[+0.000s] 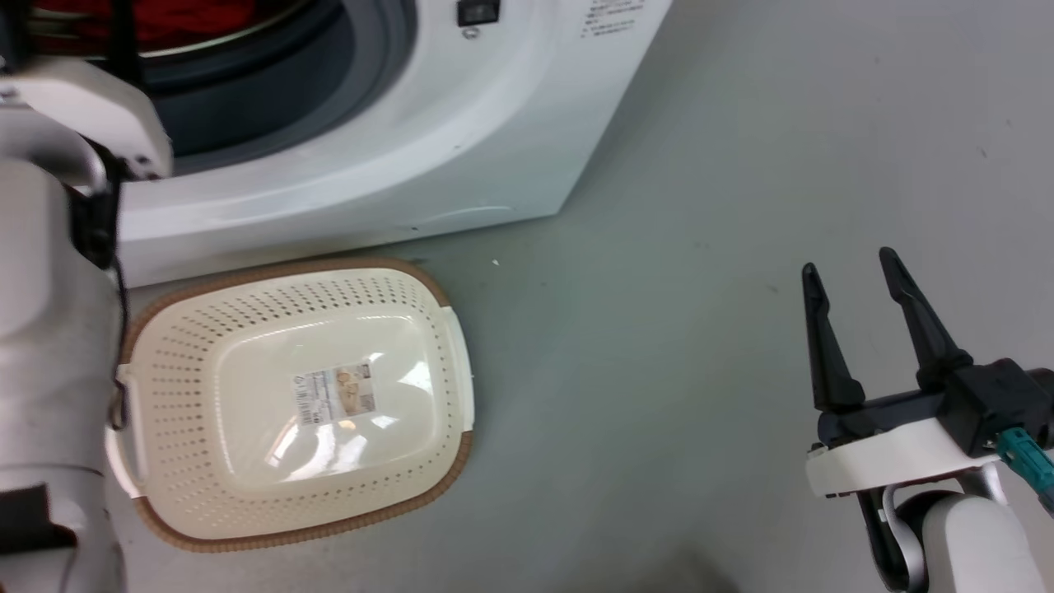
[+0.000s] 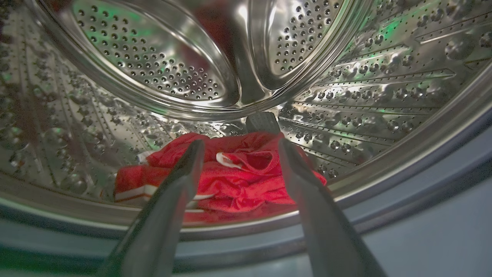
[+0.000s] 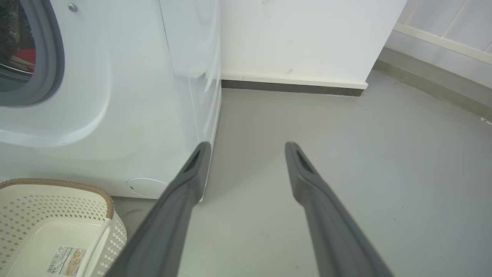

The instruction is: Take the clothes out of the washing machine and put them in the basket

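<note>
The red clothes (image 2: 238,181) lie crumpled on the bottom of the steel drum, white stripes showing at the left; a red patch (image 1: 165,21) shows through the porthole in the head view. My left gripper (image 2: 240,144) is open at the drum's mouth, fingers spread to either side of the clothes, not touching them as far as I can tell. The white washing machine (image 1: 428,140) stands at the back. The cream basket (image 1: 247,511) sits on the floor before it, holding nothing but its paper label. My right gripper (image 1: 848,268) hangs open over bare floor at the right.
My left forearm (image 1: 49,313) rises along the head view's left edge, over the basket's left rim. Grey floor (image 1: 659,371) spreads to the right of the basket. A white wall with a dark skirting (image 3: 292,86) stands beyond the machine.
</note>
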